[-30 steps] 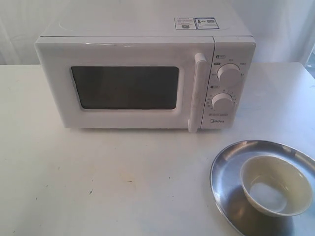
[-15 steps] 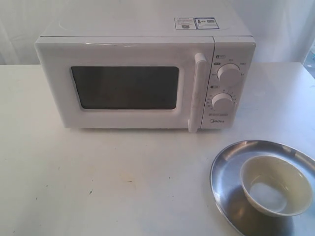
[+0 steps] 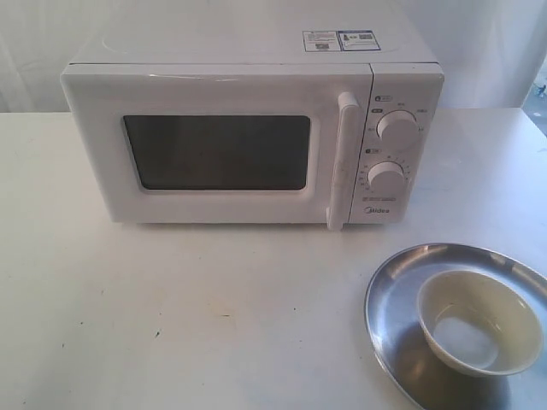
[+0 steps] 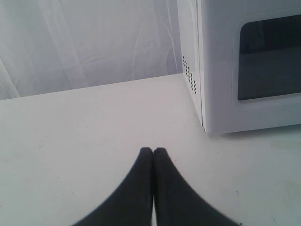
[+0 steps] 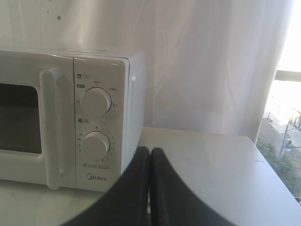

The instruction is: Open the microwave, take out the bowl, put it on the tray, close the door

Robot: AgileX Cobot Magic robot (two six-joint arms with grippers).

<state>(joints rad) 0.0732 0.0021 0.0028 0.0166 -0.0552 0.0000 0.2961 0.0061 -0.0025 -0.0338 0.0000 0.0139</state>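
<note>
At four o'clock from the microwave (image 3: 248,128), the bowl (image 3: 480,323) is sitting upright inside the tray (image 3: 393,299) on the table (image 3: 171,316). The door (image 3: 214,149) is sitting flush against the microwave's front. The left pincer (image 4: 153,150) and right pincer (image 5: 150,150) are both hanging clenched, tips touching, gripping nothing.

White table (image 3: 214,299), faintly scuffed and speckled. Backed by a creased white curtain (image 5: 202,61), softly lit. Beside the curtain's edge, 1 window (image 5: 288,94) blown out with daylight, green trees (image 5: 282,165) outside.
</note>
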